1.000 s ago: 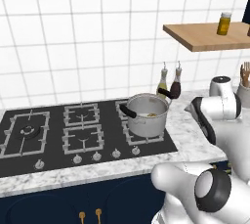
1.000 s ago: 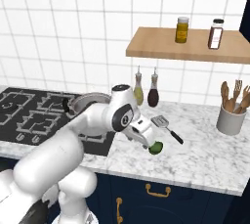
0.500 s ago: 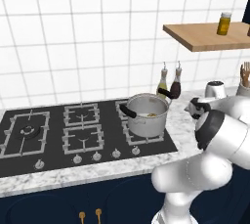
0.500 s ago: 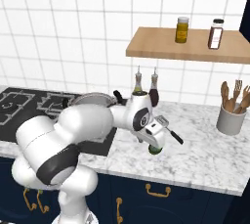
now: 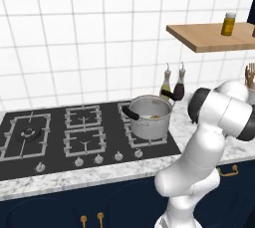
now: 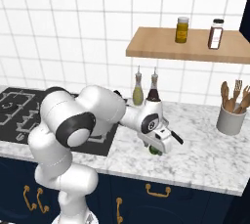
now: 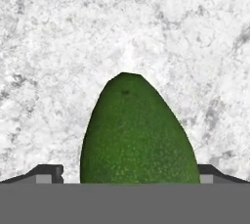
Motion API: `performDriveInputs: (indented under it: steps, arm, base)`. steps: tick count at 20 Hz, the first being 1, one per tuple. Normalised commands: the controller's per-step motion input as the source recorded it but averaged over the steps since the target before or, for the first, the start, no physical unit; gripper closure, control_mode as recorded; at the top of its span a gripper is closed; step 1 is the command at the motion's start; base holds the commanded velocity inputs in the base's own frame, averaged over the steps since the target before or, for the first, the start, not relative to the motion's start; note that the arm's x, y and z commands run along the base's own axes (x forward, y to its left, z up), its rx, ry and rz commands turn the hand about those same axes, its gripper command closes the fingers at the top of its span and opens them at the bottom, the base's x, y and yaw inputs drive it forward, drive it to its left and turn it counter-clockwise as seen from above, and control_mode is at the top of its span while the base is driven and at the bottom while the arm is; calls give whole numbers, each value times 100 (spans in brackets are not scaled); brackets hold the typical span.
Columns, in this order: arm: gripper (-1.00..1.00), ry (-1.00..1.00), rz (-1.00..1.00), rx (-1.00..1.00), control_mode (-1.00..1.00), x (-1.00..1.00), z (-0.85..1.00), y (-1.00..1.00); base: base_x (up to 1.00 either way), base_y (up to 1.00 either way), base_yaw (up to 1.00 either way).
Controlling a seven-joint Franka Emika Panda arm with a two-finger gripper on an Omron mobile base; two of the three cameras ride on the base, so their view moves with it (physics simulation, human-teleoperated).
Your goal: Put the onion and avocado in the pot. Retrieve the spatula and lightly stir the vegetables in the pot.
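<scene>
- Hand view: the dark green, tapered avocado (image 7: pixel 138 132) lies on the white-grey marbled stone counter (image 7: pixel 58 47), between the two dark fingertips (image 7: pixel 48 173), one at each side of its wide end. Contact between tips and avocado cannot be confirmed, so the jaw state cannot be told.
- Right base view: the two-finger gripper (image 6: pixel 157 148) is low over the counter (image 6: pixel 205 154) with the avocado (image 6: pixel 155 150) under it, near the front edge, beside the black gas hob (image 6: pixel 19 115).
- Left base view: the shiny stainless-steel pot (image 5: pixel 149 116) with black side handles stands on the hob's right burner; something pale lies inside, too small to identify.
- The spatula lies between the avocado and the grey utensil holder (image 6: pixel 231 118).
- Count: one avocado, one pot, two bottles (image 6: pixel 146 89) at the wall, two jars (image 6: pixel 198 31) on the wooden shelf (image 6: pixel 161 46).
</scene>
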Motion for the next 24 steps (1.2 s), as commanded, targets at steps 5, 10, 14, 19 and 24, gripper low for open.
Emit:
performDriveInputs:
  steps: [5,10,14,19,24]
  arm:
    - [100,-6,-2,0,-100,-16,6,3]
    - [100,-9,20,-4,-100,-33,71,43]
    - [100,-3,24,-11,-100,-31,71,100]
    - [100,-2,30,-11,-100,-48,84,100]
    - [100,-5,33,-8,-100,-56,78,100]
  base:
    - [0,0,0]
    - [0,0,0]
    - [0,0,0]
    - [0,0,0]
    - [0,0,0]
